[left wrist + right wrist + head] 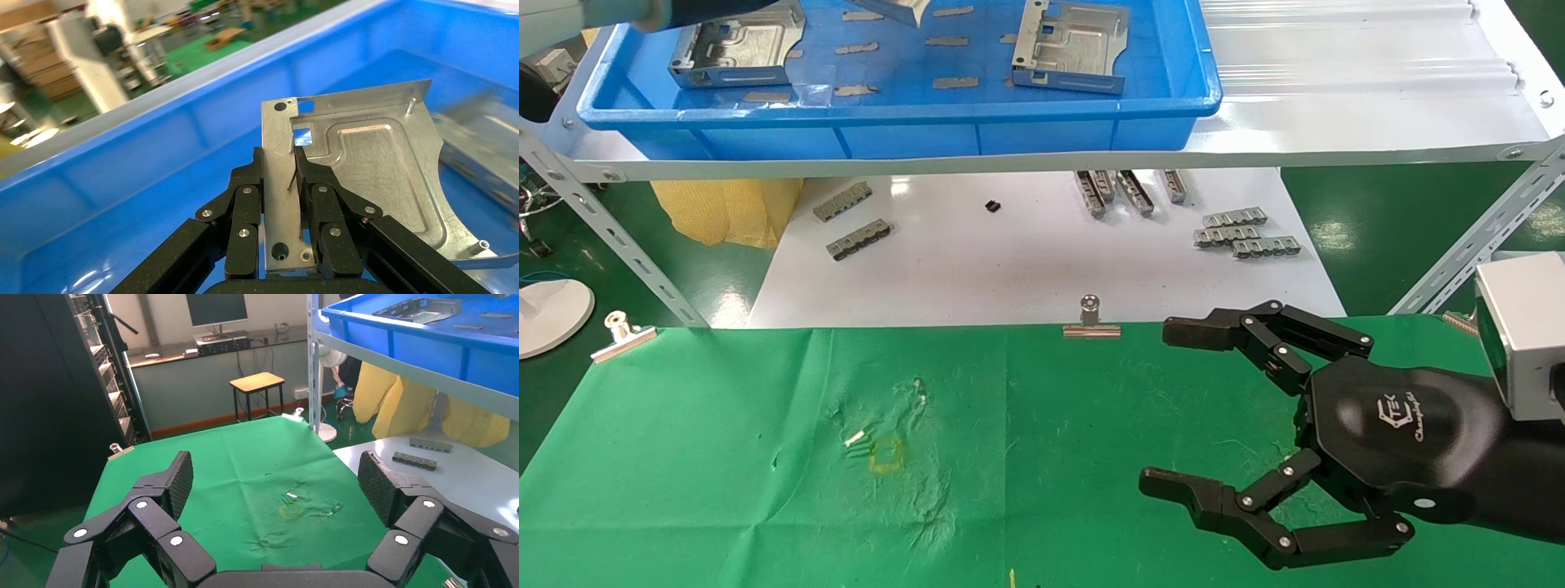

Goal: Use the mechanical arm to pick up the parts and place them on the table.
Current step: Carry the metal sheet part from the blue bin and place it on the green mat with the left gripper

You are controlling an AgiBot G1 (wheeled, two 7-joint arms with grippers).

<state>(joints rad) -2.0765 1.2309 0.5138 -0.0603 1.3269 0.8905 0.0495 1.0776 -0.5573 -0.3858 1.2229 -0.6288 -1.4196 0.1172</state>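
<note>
My left gripper (pixel 278 165) is shut on the folded edge of a silver sheet-metal part (pixel 367 165) and holds it above the floor of the blue bin (pixel 153 159). In the head view the left arm only shows at the top left edge. Two more parts (pixel 740 45) (pixel 1075 45) lie in the blue bin (pixel 928 131) on the shelf; one of them also shows in the left wrist view (pixel 483 153). My right gripper (pixel 1170 407) is open and empty over the right side of the green cloth table (pixel 764 490); it also shows in the right wrist view (pixel 276 478).
The bin stands on a white metal shelf (pixel 1336 122) with slanted legs (pixel 617 245). Below it, a white board (pixel 1009 261) carries grey slotted strips (pixel 1242 233). Binder clips (pixel 1091 322) (pixel 621 335) hold the cloth's far edge. A yellow bag (pixel 727 212) is at back left.
</note>
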